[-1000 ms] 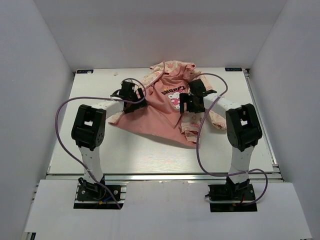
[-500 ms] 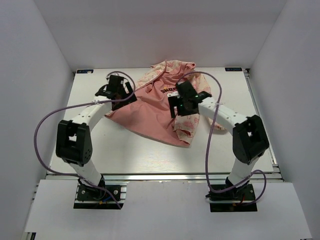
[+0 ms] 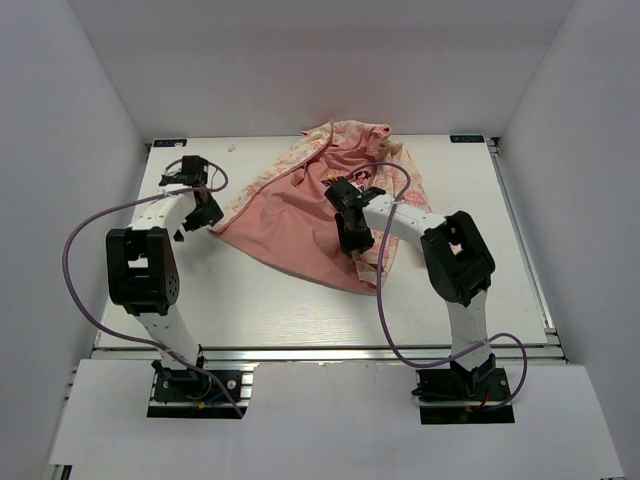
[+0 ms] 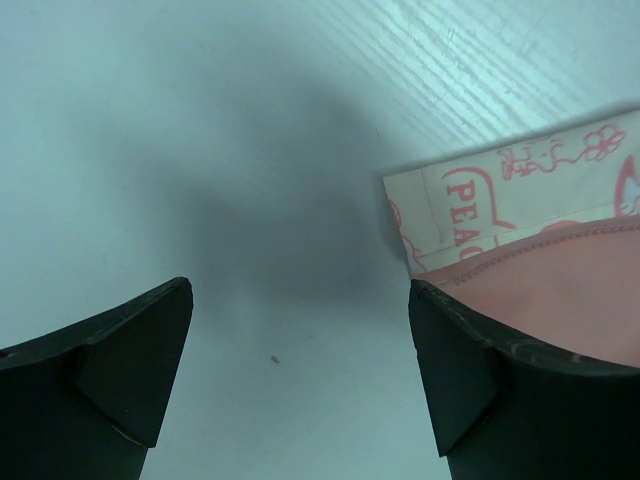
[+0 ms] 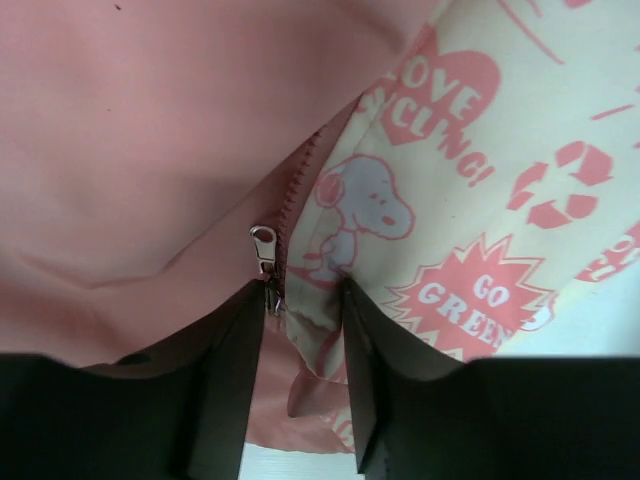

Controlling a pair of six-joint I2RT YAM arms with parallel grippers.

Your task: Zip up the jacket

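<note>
Top: jacket (image 3: 290, 215) lies open, outer side up, mid-far on the bench (image 3: 280, 310), left hand (image 3: 200, 214) off its left corner, right hand (image 3: 352, 232) on its front edge. Left wrist: fingers (image 4: 130, 370) apart, empty. Right wrist: we look clamped on the edge at the zipper slider (image 5: 264, 247); we reckon next the left anchors the hem and the right pulls up.

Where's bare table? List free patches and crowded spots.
Free: the broad near strip of table between the hem of the jacket and the near edge; the right side, between the right arm and the table edge. Crowded: far middle, where the right gripper pinches the jacket; left edge, around the open left gripper and its cable.
</note>
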